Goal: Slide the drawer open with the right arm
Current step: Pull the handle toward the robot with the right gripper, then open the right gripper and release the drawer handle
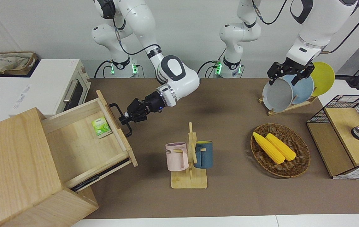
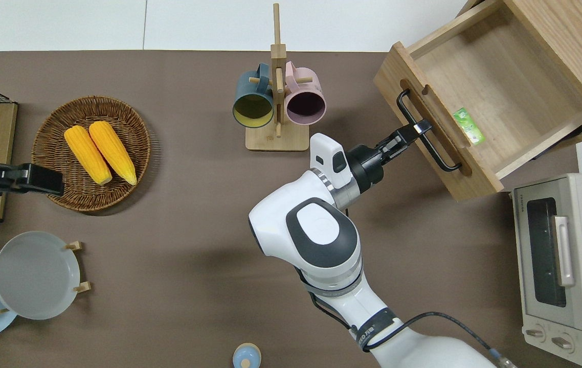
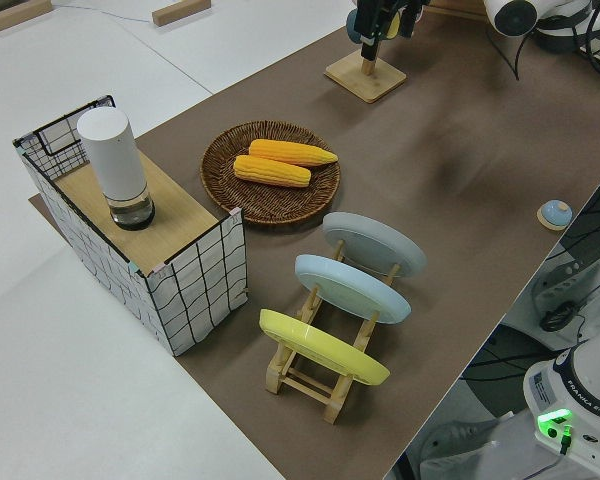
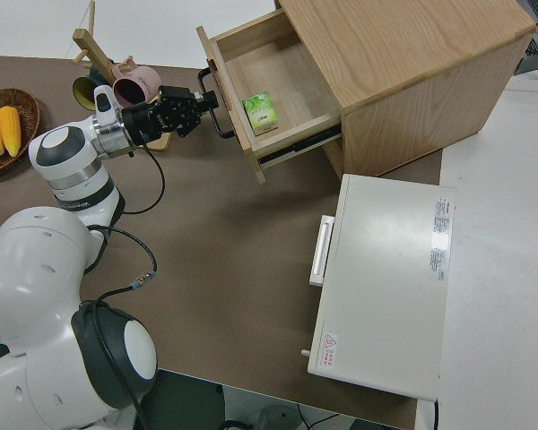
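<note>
At the right arm's end of the table, the drawer [image 1: 86, 138] stands pulled well out of the big light-wood box [image 1: 15, 167], its interior open to view from above. A small green packet [image 1: 101, 127] lies flat on the drawer floor, close against the inside of the drawer front. The black loop handle [image 2: 426, 131] projects from the drawer front toward the middle of the table. The right gripper [image 2: 418, 127] is level with this handle, fingers pinched onto the bar near its mid-length, with the right arm [image 2: 316, 230] stretched low across the brown table mat [image 1: 230, 195]. The white toaster oven [image 2: 562, 266] sits beside the box, nearer to the robots, door closed. Near the middle of the table a wooden mug stand [image 1: 189, 170] carries a pink mug [image 1: 176, 156] and a dark blue mug [image 1: 203, 154], one on each side of its post. A wicker basket [image 1: 299, 168] holding two ears of corn [image 1: 274, 147] sits toward the left arm's end. Nearer to the robots than the basket, a wooden plate rack [image 3: 325, 365] holds grey, blue and yellow plates on edge. The small wood box with black wire mesh [image 3: 145, 250] stands at the left arm's end, a white cylinder [image 3: 117, 166] upright on its top. The left arm is parked; its gripper [image 1: 290, 72] is open.
</note>
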### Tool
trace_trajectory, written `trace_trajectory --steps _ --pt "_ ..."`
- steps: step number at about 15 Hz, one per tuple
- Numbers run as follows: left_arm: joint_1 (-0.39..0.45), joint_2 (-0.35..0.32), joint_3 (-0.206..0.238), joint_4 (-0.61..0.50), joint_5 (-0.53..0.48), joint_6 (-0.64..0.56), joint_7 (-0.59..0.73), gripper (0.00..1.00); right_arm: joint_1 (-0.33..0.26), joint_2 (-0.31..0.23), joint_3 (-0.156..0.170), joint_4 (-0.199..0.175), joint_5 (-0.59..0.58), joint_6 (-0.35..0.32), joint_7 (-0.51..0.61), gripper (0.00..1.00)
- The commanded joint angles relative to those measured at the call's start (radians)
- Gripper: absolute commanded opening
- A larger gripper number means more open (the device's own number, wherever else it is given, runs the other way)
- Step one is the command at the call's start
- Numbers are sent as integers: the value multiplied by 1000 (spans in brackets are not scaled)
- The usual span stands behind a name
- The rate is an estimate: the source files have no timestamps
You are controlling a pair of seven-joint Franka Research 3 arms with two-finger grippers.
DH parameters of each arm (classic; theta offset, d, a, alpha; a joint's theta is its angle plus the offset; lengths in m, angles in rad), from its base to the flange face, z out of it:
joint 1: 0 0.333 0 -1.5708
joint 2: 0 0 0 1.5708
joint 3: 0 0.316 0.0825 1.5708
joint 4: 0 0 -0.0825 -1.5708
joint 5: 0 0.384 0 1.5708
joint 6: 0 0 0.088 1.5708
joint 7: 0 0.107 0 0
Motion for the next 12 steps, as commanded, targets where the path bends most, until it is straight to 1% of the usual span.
trace_trajectory --steps 1,4,6,9,10,11,12 --pt "4 11 -6 26 17 -20 10 993 53 36 3 45 -2 -7 -59 0" --pt "4 11 -6 26 17 -20 10 993 68 40 3 45 -2 -13 -59 0" --pt "4 11 -6 24 17 -20 10 993 67 45 3 45 -2 -13 -58 0" --pt "4 11 -6 26 17 -20 10 993 65 50 3 45 -3 -13 -58 44" --pt "4 11 -6 26 17 -20 10 993 65 51 3 45 -3 -13 -56 102" --pt "4 11 -6 26 17 -20 10 993 65 51 3 46 -5 -13 -56 280" --pt "4 11 -6 26 17 -20 10 993 65 51 3 46 -5 -13 -55 576"
